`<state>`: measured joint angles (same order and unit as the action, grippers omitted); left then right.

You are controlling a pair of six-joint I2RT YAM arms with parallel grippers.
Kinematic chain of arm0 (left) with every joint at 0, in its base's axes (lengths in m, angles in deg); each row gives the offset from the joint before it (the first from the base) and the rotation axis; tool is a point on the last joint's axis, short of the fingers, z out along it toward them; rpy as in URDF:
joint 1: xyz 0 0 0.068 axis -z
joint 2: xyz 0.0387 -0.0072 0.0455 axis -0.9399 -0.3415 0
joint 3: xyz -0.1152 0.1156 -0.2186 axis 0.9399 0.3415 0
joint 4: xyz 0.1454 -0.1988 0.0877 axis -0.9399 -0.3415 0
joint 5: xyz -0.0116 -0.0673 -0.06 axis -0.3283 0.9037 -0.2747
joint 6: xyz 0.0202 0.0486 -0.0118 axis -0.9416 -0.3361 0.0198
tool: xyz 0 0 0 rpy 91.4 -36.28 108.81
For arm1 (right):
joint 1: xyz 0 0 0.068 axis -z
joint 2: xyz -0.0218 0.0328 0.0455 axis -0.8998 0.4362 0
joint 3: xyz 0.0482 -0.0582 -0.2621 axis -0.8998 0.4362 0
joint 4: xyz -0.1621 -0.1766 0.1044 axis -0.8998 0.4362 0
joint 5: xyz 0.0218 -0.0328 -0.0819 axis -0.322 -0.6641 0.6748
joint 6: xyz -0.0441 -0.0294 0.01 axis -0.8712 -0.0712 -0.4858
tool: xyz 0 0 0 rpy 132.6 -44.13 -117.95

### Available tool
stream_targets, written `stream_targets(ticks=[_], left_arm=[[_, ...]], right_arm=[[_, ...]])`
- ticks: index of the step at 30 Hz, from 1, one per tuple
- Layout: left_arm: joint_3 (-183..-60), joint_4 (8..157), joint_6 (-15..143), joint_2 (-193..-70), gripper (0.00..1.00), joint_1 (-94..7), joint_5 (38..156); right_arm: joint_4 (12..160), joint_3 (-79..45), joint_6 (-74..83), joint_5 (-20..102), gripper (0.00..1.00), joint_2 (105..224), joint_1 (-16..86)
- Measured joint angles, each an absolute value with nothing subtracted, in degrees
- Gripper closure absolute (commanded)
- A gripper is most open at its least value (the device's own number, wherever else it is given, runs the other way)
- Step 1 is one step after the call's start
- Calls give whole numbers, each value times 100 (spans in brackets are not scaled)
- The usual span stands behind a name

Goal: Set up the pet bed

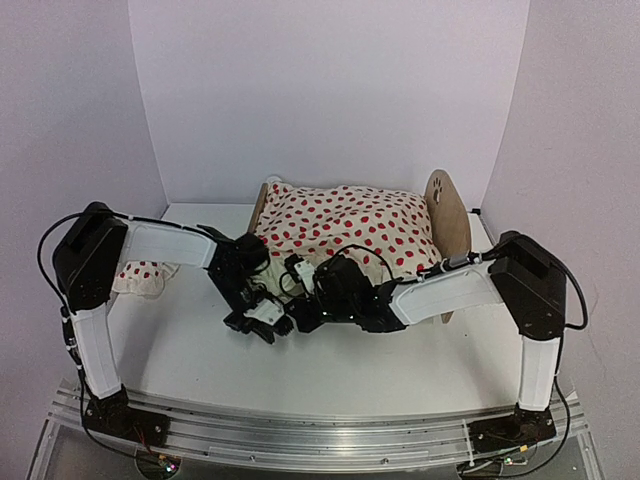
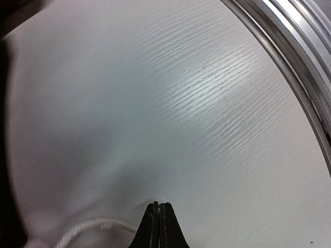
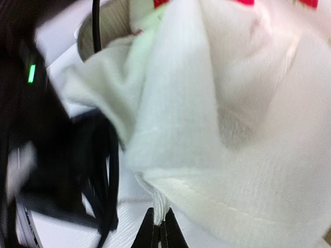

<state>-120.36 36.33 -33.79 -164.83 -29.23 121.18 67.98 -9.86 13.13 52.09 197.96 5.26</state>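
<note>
The pet bed stands at the back of the table, its rounded wooden headboard [image 1: 446, 206] on the right and its low footboard [image 1: 261, 205] on the left. The red-dotted white blanket [image 1: 345, 225] lies heaped over it and hides the mattress. My right gripper [image 1: 303, 312] is at the bed's front left corner, shut on a thin white cord at the blanket's corner. The left gripper [image 1: 252, 322] sits just left of it, low over the table. In the left wrist view that gripper [image 2: 159, 205] is shut, with only a wisp of white fibre at the tips and a white cord [image 2: 88, 227] beside it.
The small red-dotted pillow [image 1: 143, 276] lies on the table at the left, under the left arm. The metal rail [image 2: 300, 62] runs along the table's near edge. The left arm's black body and cables [image 3: 57, 155] are close to the right gripper.
</note>
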Motion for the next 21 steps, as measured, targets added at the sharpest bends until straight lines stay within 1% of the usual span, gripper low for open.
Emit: stream_targets(ticks=[3,7,10,18,21], left_arm=[[-11882,3661,-2875,-15920,100,-3439,12354],[-11311,3584,-2320,-14958,100,-3835,12446],[-10950,3554,-1961,-14476,100,-4078,12524],[-10510,3576,-1275,-13907,100,-4664,12620],[-10249,3744,-1106,-13740,100,-5071,12513]], right_arm=[[6855,-988,1157,5238,100,19645,522],[7025,-1007,963,5330,100,19483,522],[7194,-1019,827,5404,100,19361,522],[7475,-1197,444,5438,100,18963,524],[7526,-1438,305,5532,100,18868,551]])
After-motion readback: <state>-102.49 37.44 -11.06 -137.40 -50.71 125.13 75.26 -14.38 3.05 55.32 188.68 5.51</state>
